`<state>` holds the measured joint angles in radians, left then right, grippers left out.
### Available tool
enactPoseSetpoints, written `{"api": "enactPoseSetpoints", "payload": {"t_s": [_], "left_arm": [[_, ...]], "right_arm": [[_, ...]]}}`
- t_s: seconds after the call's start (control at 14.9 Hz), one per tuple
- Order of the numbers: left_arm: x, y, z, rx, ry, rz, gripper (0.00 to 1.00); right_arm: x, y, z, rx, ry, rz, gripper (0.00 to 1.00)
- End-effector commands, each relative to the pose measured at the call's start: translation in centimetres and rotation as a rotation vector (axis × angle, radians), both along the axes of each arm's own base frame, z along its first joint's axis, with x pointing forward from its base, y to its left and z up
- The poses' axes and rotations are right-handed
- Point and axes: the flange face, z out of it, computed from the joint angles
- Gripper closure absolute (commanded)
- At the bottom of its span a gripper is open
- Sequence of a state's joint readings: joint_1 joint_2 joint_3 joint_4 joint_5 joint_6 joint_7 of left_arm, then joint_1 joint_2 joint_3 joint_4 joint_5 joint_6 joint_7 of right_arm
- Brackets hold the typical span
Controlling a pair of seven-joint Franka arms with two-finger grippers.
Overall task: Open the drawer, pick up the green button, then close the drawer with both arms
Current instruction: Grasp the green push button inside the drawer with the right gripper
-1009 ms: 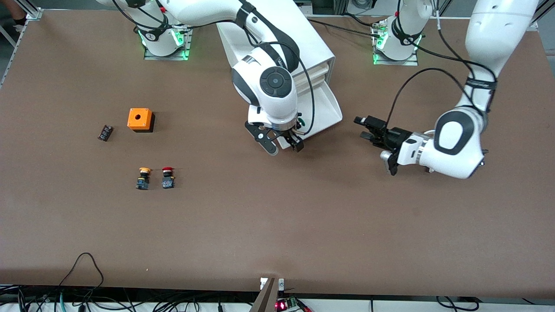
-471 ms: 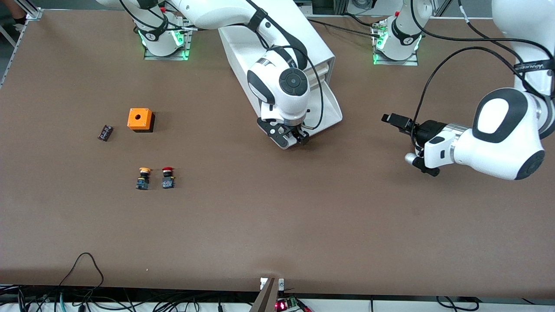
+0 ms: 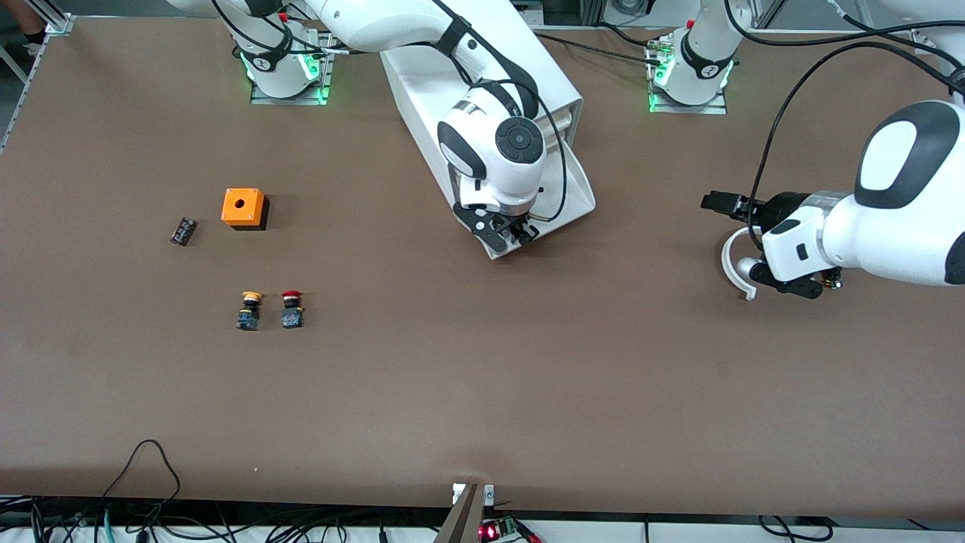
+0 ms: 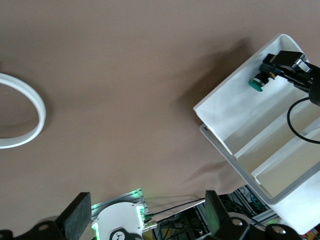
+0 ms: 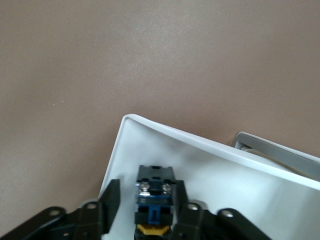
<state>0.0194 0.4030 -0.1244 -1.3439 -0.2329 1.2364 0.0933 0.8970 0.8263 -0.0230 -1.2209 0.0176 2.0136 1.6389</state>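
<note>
The drawer [image 3: 577,188] stands pulled out of the white cabinet [image 3: 490,68]. My right gripper [image 3: 519,232] is down in the drawer's front end. In the right wrist view its fingers [image 5: 112,197] are open and stand on either side of the button's black and blue body [image 5: 155,192], with a gap on one side. The drawer rim [image 5: 165,131] shows there. The left wrist view shows the button's green cap [image 4: 258,84] in the drawer [image 4: 235,115], with the right gripper [image 4: 292,67] at it. My left gripper [image 3: 715,202] is open and empty over bare table toward the left arm's end; it also shows in the left wrist view [image 4: 146,212].
An orange box [image 3: 243,207], a small black part [image 3: 182,231], a yellow-capped button [image 3: 249,309] and a red-capped button [image 3: 292,309] lie toward the right arm's end. A white ring [image 3: 733,265] sits by the left wrist.
My right gripper has moved from the drawer's front edge down into the drawer, around the button. My left arm has drawn back from the drawer toward its own end of the table.
</note>
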Motion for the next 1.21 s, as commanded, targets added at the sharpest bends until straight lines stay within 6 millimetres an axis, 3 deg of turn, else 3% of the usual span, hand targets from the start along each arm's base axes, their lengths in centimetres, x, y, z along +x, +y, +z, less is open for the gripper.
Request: {"api": "enactPoseSetpoints", "payload": {"t_s": [0.0,0.2,0.4,0.61,0.81,1.14], "left_arm": [[-0.1,1.0,1.2,0.049,-0.006,0.01,0.0],[-0.4,2.0,0.7,0.054,0.022,0.02,0.0],[-1.0,2.4,0.9,0.086,0.055,0.004,0.0],[-0.9,1.3,0.7,0.081,0.05,-0.005,0.0],[-0.3,0.5,0.2,0.086,0.023,0.025,0.0],[0.9,-1.7,-1.5,-0.003,0.009,0.111,0.0]], "right_arm": [[-0.2,0.1,0.3,-0.008,-0.019,-0.006,0.96],[0.0,0.1,1.2,-0.013,-0.039,0.009,1.0],[1.1,-0.6,4.3,0.013,-0.067,0.008,1.0],[3.5,-3.1,7.7,0.021,-0.064,0.033,1.0],[6.7,-7.0,10.4,0.024,-0.053,0.158,1.0],[11.3,-14.5,9.5,-0.019,0.037,0.43,1.0]]}}
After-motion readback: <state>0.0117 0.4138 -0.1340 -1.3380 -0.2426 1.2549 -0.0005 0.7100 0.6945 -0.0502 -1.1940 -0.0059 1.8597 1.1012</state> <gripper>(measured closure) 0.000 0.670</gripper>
